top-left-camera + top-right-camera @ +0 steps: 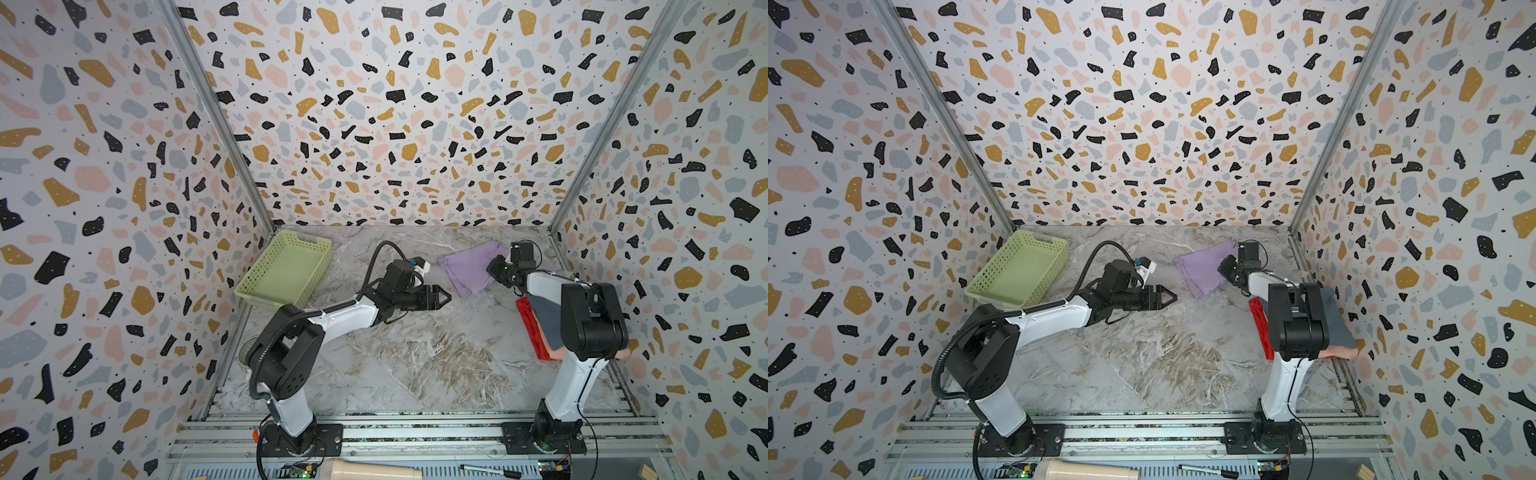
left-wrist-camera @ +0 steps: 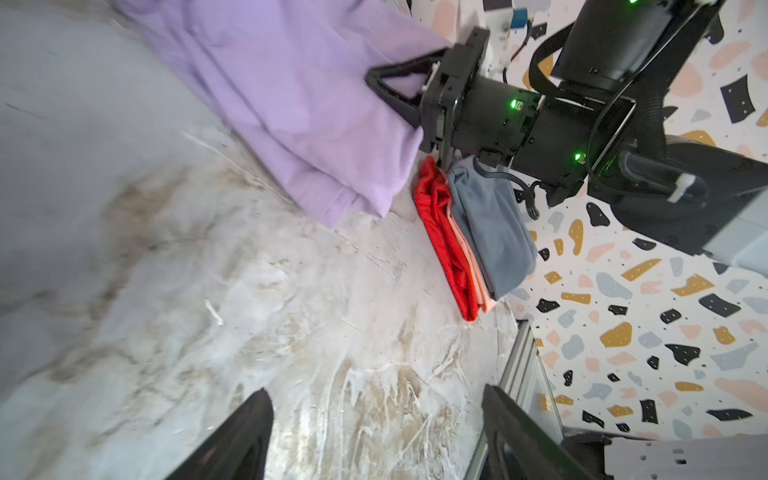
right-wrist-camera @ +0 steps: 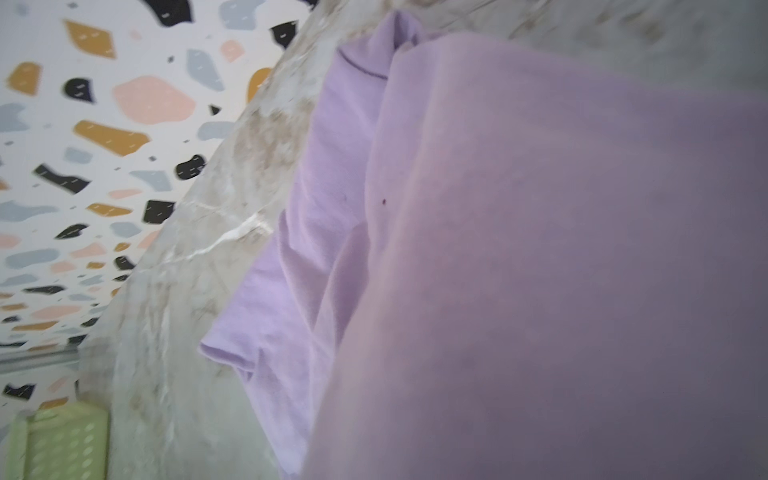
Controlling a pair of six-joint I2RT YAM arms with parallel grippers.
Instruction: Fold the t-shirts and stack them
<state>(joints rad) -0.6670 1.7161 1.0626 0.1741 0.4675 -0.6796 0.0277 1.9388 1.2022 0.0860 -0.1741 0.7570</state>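
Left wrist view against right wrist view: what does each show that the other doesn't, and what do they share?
Left wrist only: the stacked red shirt, pink shirt and grey shirt, the right gripper shut on the lavender shirt, and the left gripper, fingers apart. Right wrist only: a corner of the green basket. Both: the lavender shirt, the marble table and the speckled wall.

Purple t-shirt (image 1: 469,270): soft matt cloth, creased. Red t-shirt (image 2: 444,241): cloth with slight sheen, rumpled. Grey t-shirt (image 2: 494,232): smooth matt cloth. Basket (image 1: 266,266): pale green plastic lattice, matt. Table (image 1: 415,353): smooth marble-look top, low gloss. Rails (image 1: 415,434): bare ribbed metal, dull silver.
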